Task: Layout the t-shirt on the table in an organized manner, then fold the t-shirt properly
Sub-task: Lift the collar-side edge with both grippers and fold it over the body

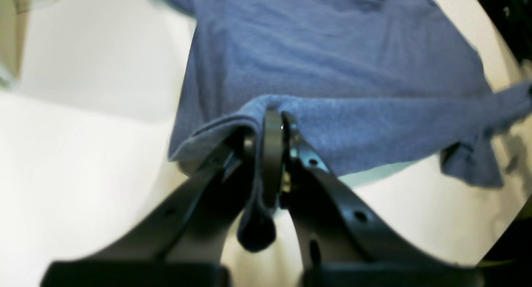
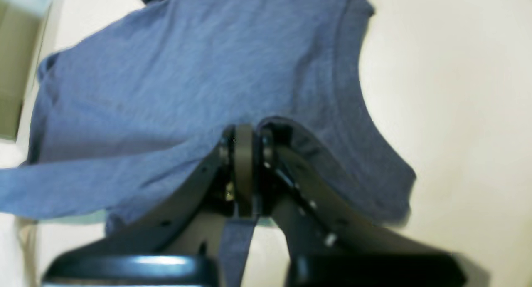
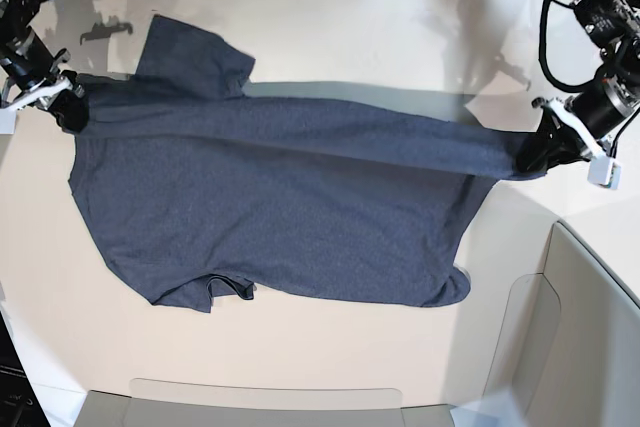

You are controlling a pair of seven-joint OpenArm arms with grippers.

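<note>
Left gripper point(image 3: 535, 159) at 3 o'clock and right gripper point(image 3: 68, 107) at 9, both clamped on t-shirt point(image 3: 290, 217) edge, stretched btwn them. Rest lies on table point(image 3: 350, 27), mid. Layout nearly done; folding not begun, I'd say.

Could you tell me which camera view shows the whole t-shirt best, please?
The base view: the t-shirt lies there entire, one edge stretched between both shut grippers. Each wrist view shows the t-shirt only in part, with table around it.

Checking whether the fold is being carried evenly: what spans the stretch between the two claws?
In the base view, only a taut, lifted band of the dark navy-blue heathered t-shirt runs between the left claw and right claw, above the off-white table.
</note>
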